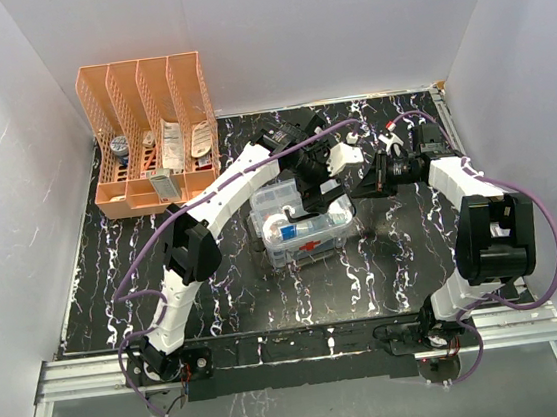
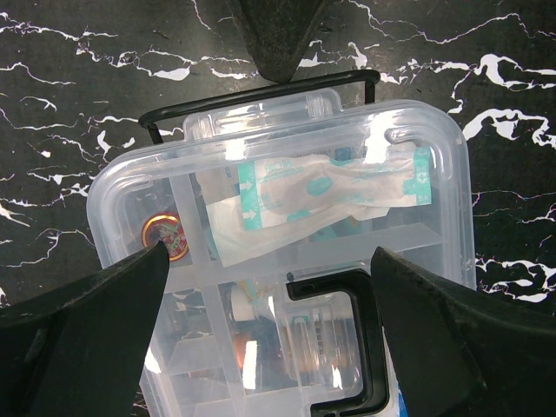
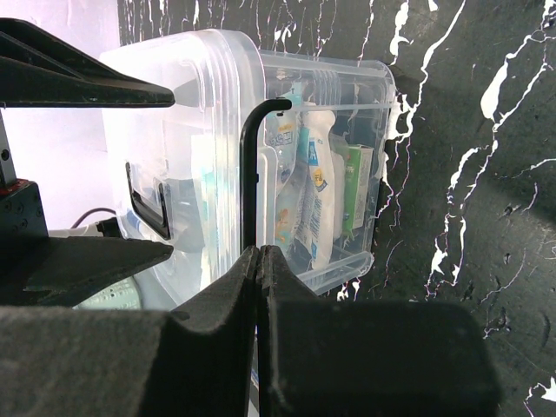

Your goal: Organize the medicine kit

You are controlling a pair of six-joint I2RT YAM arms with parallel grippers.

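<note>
The medicine kit [image 1: 302, 234], a deep clear box with a red mark on its side, stands mid-table with its clear lid on. In the left wrist view the kit [image 2: 434, 148] shows dividers, a plaster packet [image 2: 330, 187] and a small round tin [image 2: 165, 236] through the lid. My left gripper [image 2: 269, 261] is open just above the lid, its fingers either side of the dark lid handle [image 2: 369, 347]. My right gripper [image 3: 261, 250] is shut on the kit's thin black wire handle [image 3: 251, 174] at the kit's right side [image 3: 347, 87]. Both grippers also show from above, left [image 1: 319, 192] and right [image 1: 364, 181].
An orange slotted file rack [image 1: 149, 133] with several small items stands at the back left. White walls close in the black marbled table [image 1: 116, 287] on three sides. The left arm crosses over the kit from the left.
</note>
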